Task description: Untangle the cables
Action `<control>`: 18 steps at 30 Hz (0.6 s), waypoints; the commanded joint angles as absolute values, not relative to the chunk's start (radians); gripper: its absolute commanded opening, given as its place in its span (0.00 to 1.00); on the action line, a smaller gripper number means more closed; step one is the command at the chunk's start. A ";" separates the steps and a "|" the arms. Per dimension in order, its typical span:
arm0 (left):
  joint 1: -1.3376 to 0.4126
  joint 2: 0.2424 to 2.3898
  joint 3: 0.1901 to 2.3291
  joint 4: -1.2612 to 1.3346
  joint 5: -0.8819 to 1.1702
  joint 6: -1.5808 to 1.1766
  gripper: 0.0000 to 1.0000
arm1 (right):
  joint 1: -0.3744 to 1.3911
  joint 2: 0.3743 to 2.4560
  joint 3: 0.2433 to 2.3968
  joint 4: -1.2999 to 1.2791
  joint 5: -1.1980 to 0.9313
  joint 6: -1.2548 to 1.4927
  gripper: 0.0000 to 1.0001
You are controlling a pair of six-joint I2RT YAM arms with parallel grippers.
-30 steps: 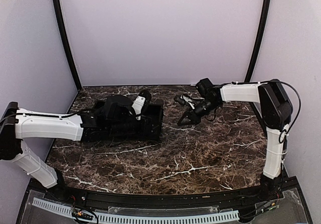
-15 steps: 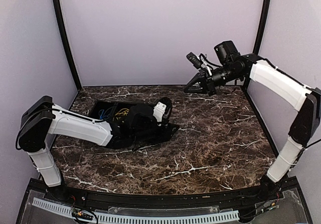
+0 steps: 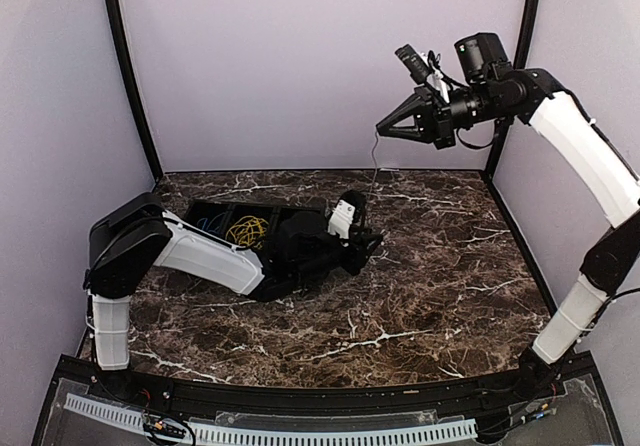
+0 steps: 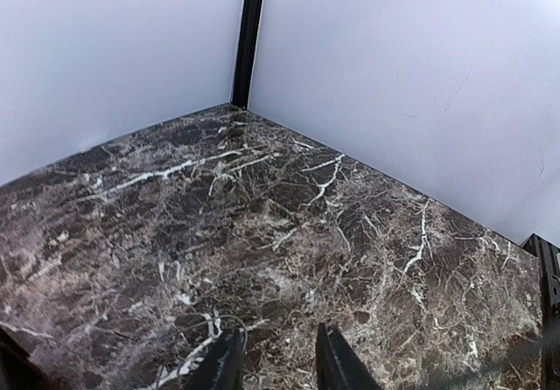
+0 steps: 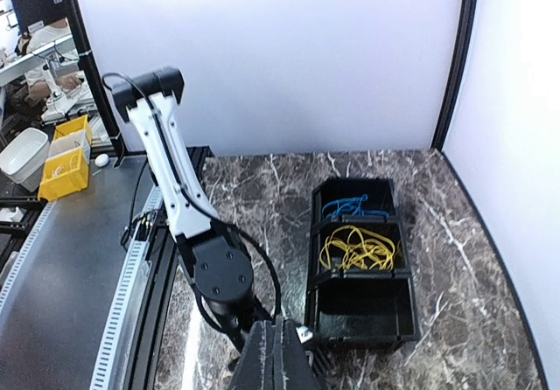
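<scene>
My right gripper [image 3: 382, 130] is raised high at the back right, shut on a thin grey cable [image 3: 375, 161] that hangs straight down to the table. In the right wrist view its fingers [image 5: 282, 342] are pressed together. A black three-compartment tray [image 3: 200, 206] holds the blue cable [image 3: 210, 224] and the yellow cable [image 3: 246, 231]. From the right wrist view, blue [image 5: 354, 206] is in the far bin, yellow [image 5: 359, 250] in the middle, and the near bin [image 5: 363, 307] looks empty. My left gripper [image 3: 368, 243] is low beside the tray, open [image 4: 278, 364] over bare marble, with a thin wire by its left finger.
The left arm [image 3: 210, 256] lies across the tray's near side. Black frame posts [image 3: 130, 76] stand at the back corners with white walls on three sides. Outside the cell, yellow bins [image 5: 61, 158] and a white bowl [image 5: 22, 154] show at left.
My right gripper rose from the table to high at the back right, drawing the thin cable up. My left arm swept right, uncovering the tray's blue and yellow bins.
</scene>
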State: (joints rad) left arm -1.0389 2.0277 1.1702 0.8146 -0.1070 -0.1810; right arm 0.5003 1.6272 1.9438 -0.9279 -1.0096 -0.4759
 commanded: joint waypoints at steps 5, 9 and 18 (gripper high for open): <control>-1.043 2.104 1.178 0.877 -0.087 -0.173 0.23 | 0.318 1.521 2.144 -0.773 -1.271 -0.283 0.00; -1.042 2.129 1.174 0.850 -0.089 -0.170 0.20 | 0.152 1.499 2.167 -0.528 -1.464 -0.021 0.00; -1.033 2.178 1.152 0.836 -0.078 -0.188 0.19 | -0.088 1.438 1.942 0.768 -1.534 1.013 0.00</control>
